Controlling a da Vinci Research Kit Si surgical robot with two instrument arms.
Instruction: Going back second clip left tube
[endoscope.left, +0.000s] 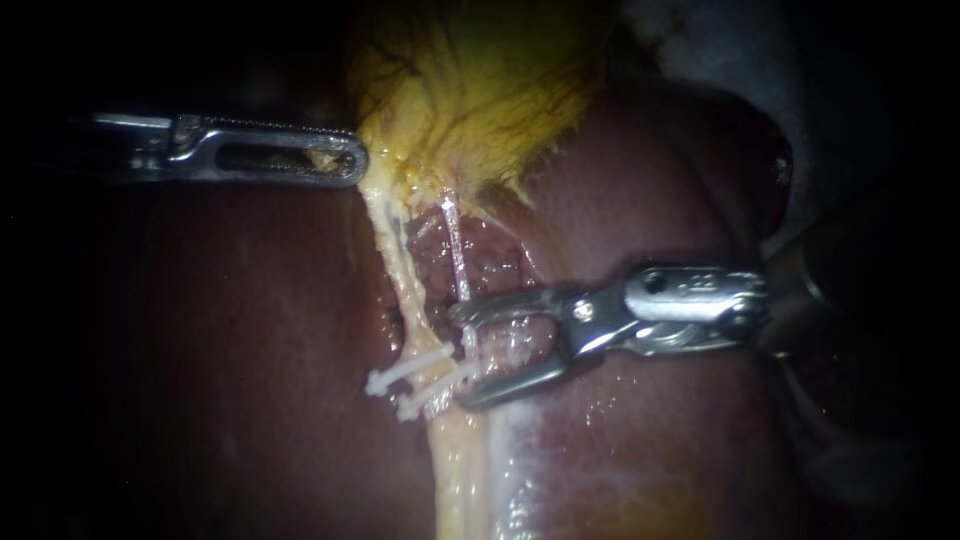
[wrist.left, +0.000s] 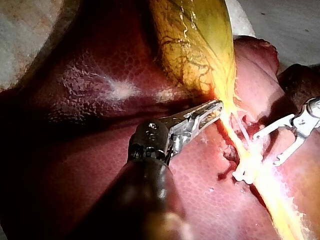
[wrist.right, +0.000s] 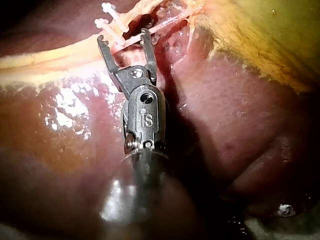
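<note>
In the endoscope view, the left instrument (endoscope.left: 352, 160) has its jaws clamped on the bottom edge of the yellow gallbladder (endoscope.left: 480, 90) and pulls it up off the dark red liver (endoscope.left: 250, 350). Below it the left tube (endoscope.left: 400, 280) runs down, with the thin right tube (endoscope.left: 456, 250) beside it. Two white clips (endoscope.left: 410, 372) sit across the left tube, one just under the other. The right instrument (endoscope.left: 462, 356) has its jaws wide apart, holding nothing, with the tips just beside the clips. To do this step well, I think the right instrument should slide straight back along its own shaft. Its jaws should be wide enough not to hook a clip or the thin tube. The left one should hold steady so the tube is tight. The left wrist view shows the same things: one instrument biting the gallbladder and one open by the clips. In the right wrist view, both clips lie just ahead of the open jaws. Counted up: two instruments, two clips, two tubes, one gallbladder, one liver.
</note>
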